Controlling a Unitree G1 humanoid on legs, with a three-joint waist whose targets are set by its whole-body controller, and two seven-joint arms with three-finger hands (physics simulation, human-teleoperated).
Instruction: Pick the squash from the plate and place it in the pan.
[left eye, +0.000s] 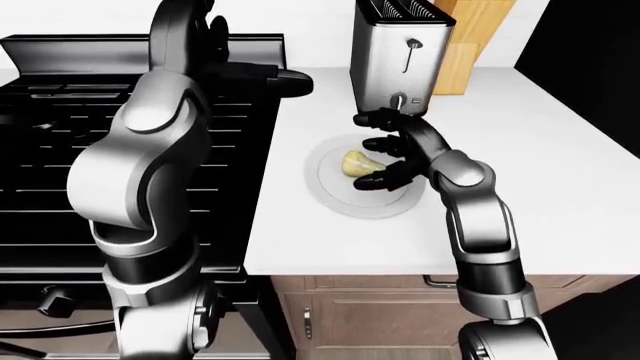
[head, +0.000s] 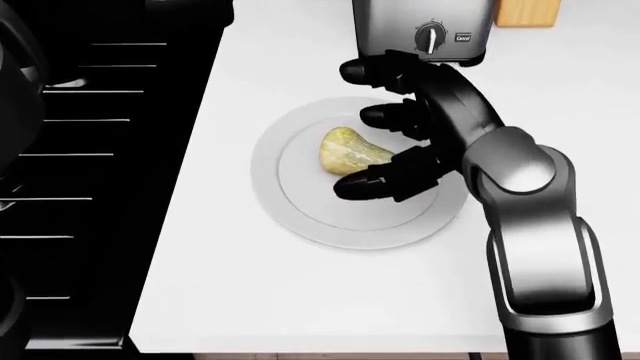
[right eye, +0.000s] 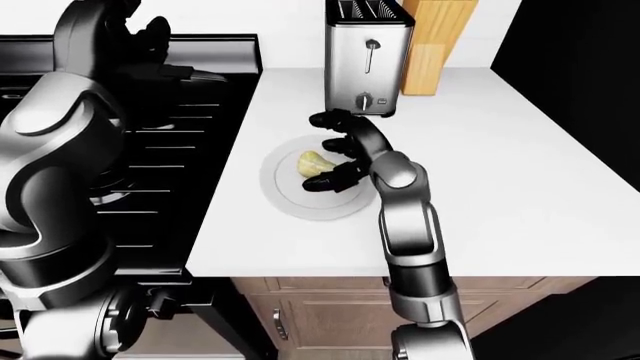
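A yellow-green squash (head: 350, 151) lies on a round white plate (head: 300, 202) on the white counter, just right of the black stove. My right hand (head: 350, 124) reaches in from the right, its dark fingers spread around the squash: thumb (head: 365, 185) below it, two fingers above and beside it, not closed. My left arm (left eye: 140, 150) is raised over the stove, its hand (right eye: 135, 34) at the top of the right-eye view; its fingers are too dark to read. I cannot make out the pan against the black stove.
A steel toaster (left eye: 400, 52) stands just above the plate, with a wooden block (left eye: 470, 45) to its right. The black stove (left eye: 50, 172) fills the left. A dark handle-like shape (left eye: 285, 81) juts over the counter edge. Wooden cabinets (left eye: 380, 315) are below the counter.
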